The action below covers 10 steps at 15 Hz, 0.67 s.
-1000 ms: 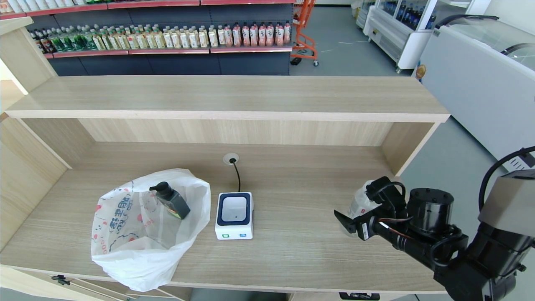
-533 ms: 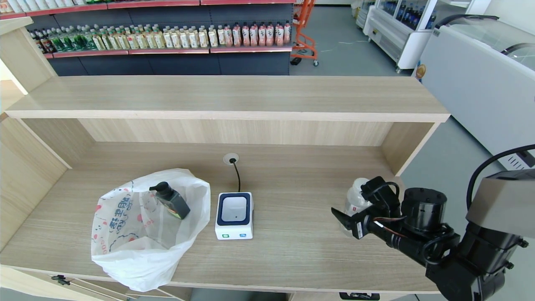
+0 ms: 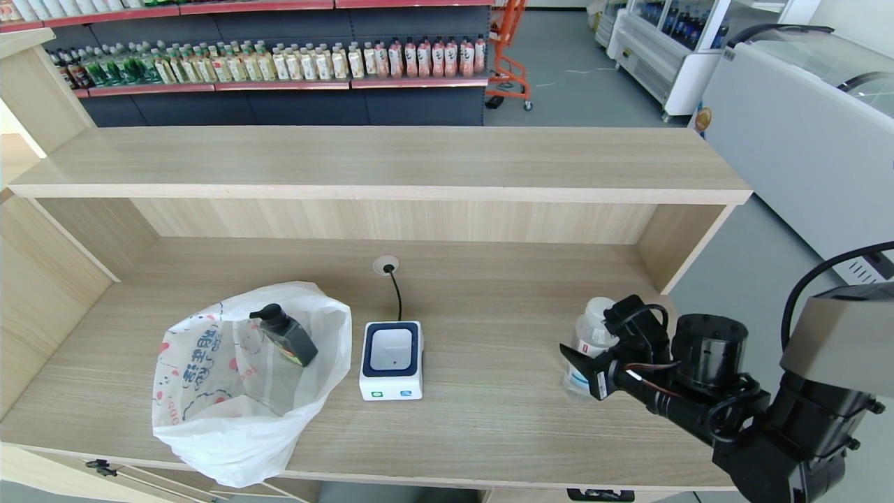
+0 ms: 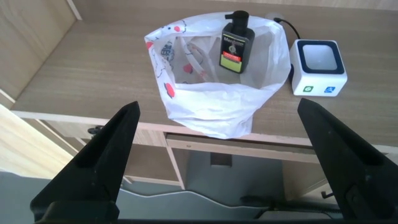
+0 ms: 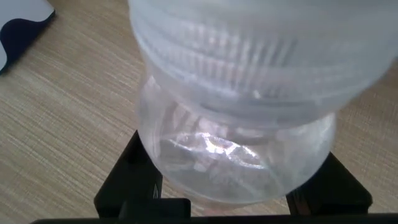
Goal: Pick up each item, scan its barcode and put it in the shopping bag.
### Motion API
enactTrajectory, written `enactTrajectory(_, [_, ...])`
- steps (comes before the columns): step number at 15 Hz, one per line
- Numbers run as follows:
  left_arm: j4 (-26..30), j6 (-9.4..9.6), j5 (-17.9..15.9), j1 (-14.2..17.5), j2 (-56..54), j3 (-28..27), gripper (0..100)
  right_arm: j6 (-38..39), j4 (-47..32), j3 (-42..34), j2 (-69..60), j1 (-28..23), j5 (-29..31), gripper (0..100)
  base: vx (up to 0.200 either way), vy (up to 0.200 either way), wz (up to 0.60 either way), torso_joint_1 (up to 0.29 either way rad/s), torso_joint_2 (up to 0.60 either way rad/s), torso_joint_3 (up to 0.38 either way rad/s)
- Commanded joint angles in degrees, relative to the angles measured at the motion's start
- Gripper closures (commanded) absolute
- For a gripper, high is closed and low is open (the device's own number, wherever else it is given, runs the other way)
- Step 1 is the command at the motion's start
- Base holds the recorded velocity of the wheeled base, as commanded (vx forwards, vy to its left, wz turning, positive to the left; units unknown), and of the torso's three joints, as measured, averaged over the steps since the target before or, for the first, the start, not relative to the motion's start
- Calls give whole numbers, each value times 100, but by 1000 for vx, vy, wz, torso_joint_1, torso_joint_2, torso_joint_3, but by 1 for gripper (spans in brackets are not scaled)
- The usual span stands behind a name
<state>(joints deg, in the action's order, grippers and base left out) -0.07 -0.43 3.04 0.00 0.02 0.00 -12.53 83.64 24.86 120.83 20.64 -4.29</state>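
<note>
Head view: wooden counter (image 3: 489,419) with white shopping bag (image 3: 209,391) at the left, dark pump bottle (image 3: 288,335) upright inside it. Scanner (image 3: 391,360) just right of the bag, cable (image 3: 397,293) running back. Clear bottle (image 3: 589,334) near the counter's right end, right gripper (image 3: 594,339) clamped around it.

Left wrist view: left gripper (image 4: 217,107) hangs over the front edge of the counter (image 4: 93,68), fingers (image 4: 118,143) spread wide, holding nothing. Shopping bag (image 4: 205,106), dark pump bottle (image 4: 235,46) and scanner (image 4: 317,67) beyond.

Right wrist view: clear bottle (image 5: 236,124) up close, right gripper (image 5: 235,180) fingers (image 5: 134,183) pressed on both sides. Counter (image 5: 62,124) underneath, scanner (image 5: 18,25) corner at the edge.
</note>
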Motion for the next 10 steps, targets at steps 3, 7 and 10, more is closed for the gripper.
enactTrajectory(3, [-1,-1,-5,0,-2,0,0,172,56,54,-218,2,-107,100,0,0,0,0,0,0])
enactTrajectory(7, [-1,-1,4,0,-2,0,0,1148,-32,274,-745,37,-1276,100,0,0,0,0,0,0])
enactTrajectory(10, [-1,-1,4,0,-2,0,0,1657,-217,292,-1123,81,-2005,100,0,0,0,0,0,0])
